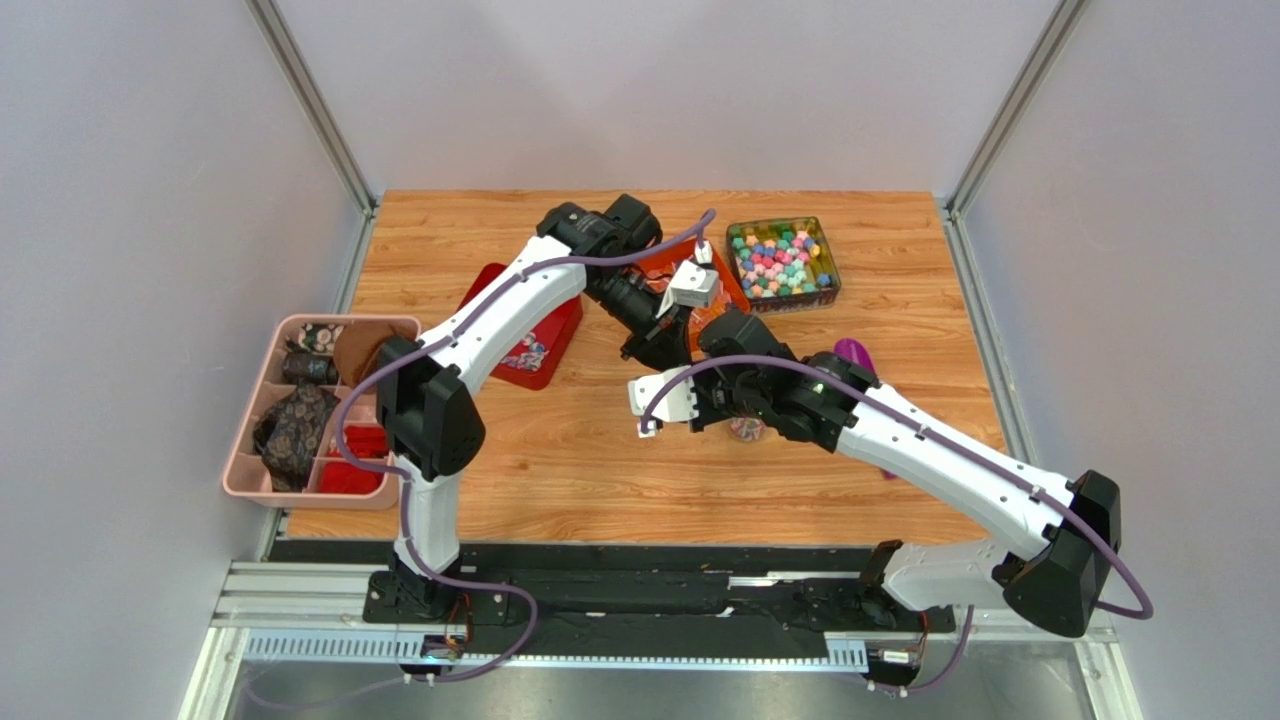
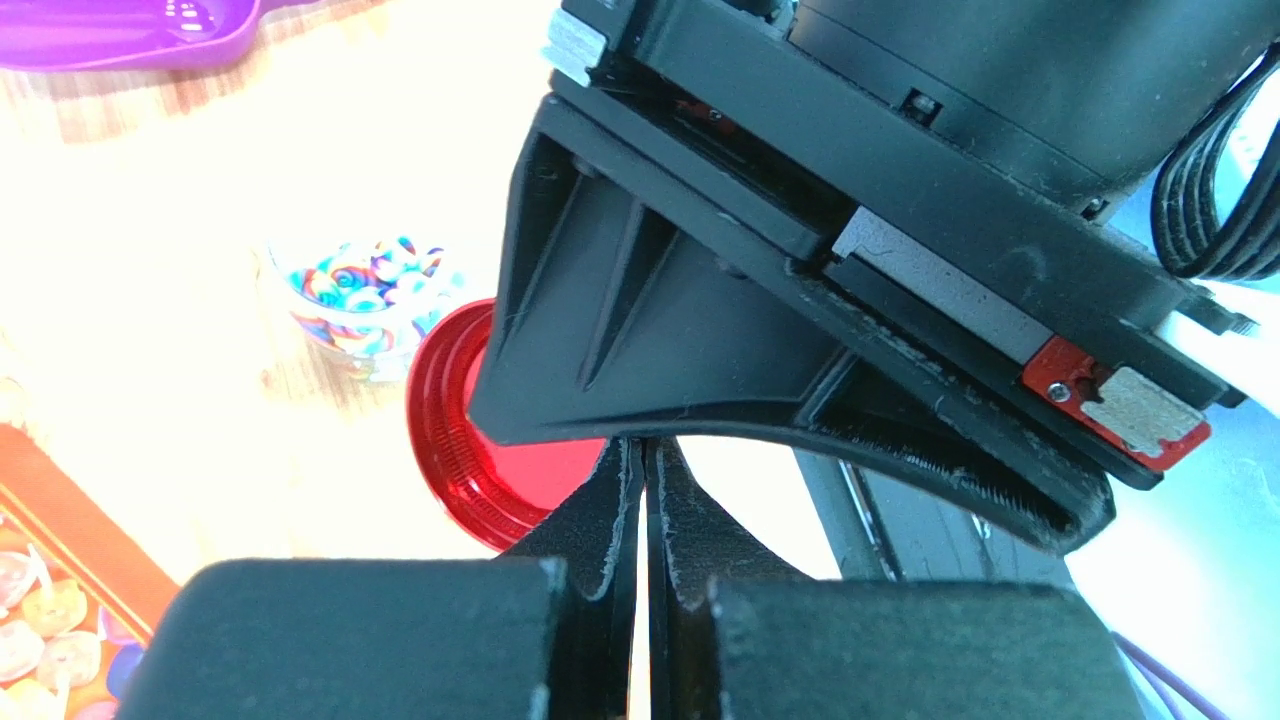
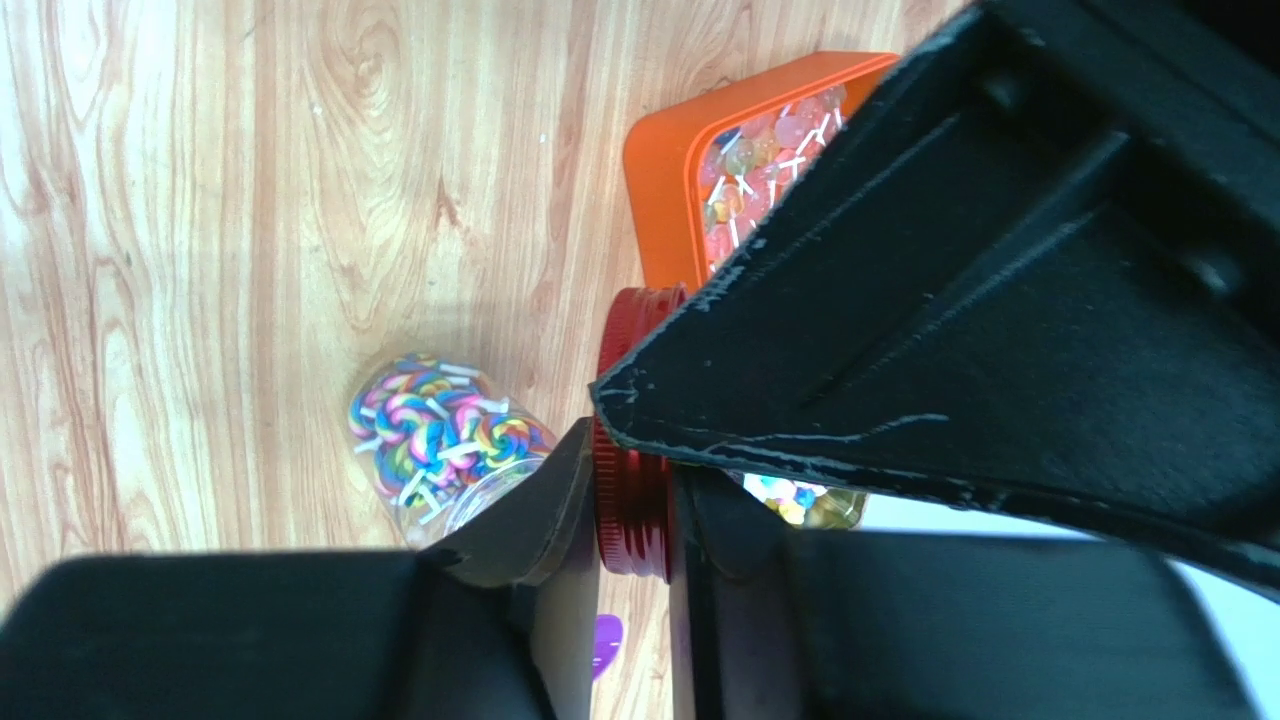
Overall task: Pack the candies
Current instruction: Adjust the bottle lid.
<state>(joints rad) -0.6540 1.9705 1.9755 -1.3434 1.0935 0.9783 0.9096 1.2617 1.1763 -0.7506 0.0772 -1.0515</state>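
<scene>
Above the table (image 1: 496, 450), the right gripper (image 3: 634, 503) pinches the red lid (image 3: 631, 375) on edge; the left gripper (image 2: 643, 480) is pressed together, empty. The clear jar (image 3: 406, 503) of candies (image 3: 433, 428) sits below the lid, seemingly nearer the right arm

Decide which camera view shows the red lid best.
The right wrist view: the red lid stands edge-on, clamped in the right gripper. The left wrist view shows part of its face behind that gripper; the top view hides it.
</scene>
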